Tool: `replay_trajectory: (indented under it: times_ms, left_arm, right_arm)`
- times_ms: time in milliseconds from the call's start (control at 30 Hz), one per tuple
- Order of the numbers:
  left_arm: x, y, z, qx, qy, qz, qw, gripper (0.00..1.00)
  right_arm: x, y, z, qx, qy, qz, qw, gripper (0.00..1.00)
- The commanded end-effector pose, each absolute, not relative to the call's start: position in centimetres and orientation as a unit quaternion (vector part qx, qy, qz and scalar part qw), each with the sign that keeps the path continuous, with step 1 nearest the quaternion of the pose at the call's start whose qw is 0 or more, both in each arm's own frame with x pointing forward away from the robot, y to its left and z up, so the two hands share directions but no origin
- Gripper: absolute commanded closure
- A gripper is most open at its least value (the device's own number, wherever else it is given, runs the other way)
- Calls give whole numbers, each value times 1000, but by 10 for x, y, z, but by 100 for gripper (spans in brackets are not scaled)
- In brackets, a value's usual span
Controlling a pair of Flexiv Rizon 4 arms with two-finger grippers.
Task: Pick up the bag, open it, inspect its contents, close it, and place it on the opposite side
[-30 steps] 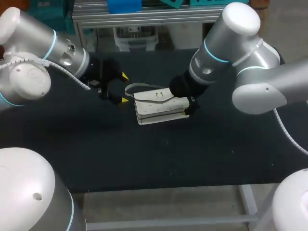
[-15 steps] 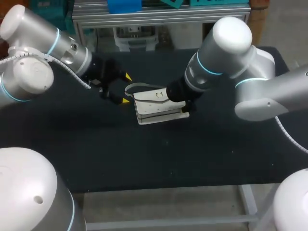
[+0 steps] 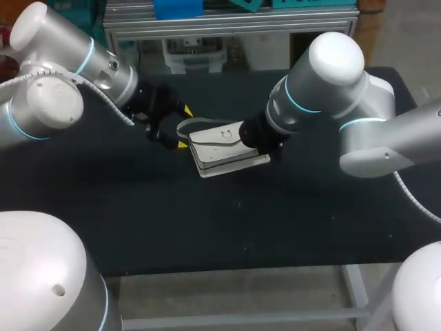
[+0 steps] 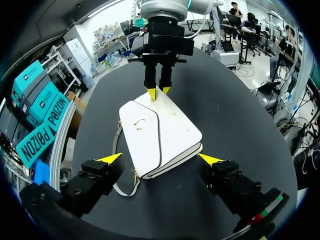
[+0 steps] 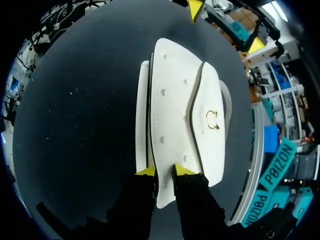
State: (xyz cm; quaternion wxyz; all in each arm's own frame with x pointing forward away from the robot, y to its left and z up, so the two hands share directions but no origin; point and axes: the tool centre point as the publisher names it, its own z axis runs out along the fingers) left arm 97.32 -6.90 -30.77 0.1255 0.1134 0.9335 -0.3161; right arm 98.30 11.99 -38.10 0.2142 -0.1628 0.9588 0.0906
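A white flap bag (image 3: 222, 147) with a gold clasp (image 4: 141, 123) lies on the black table (image 3: 207, 227), its flap closed. Its strap (image 4: 123, 189) trails beside my left gripper. My right gripper (image 5: 165, 171) is shut on the bag's (image 5: 175, 100) near end, one narrow edge pinched between the yellow tips. In the left wrist view those tips (image 4: 158, 92) meet at the bag's (image 4: 160, 132) far end. My left gripper (image 4: 160, 160) stands wide open at the opposite end, a finger on either side and neither touching. From above it (image 3: 184, 127) sits just left of the bag.
Dark tabletop stretches in front of the bag and to both sides. The table's front edge (image 3: 227, 267) runs below. My right arm's wrist (image 3: 296, 110) hangs over the bag's right end.
My right gripper's fingers have come together on the bag's end. The bag has shifted a little left toward my left gripper, which edged closer while staying open.
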Motion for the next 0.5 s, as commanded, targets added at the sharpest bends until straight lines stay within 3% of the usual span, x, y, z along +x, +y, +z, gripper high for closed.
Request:
replay_trajectory:
  times_ms: [33,500]
  left_arm:
    - [972,-68,-313,132,924,-333,133,0]
    - [969,-90,-312,209,893,-366,158,0]
  right_arm:
    - [976,122,-387,-157,957,87,228,100]
    - [948,136,-394,-102,963,64,243,100]
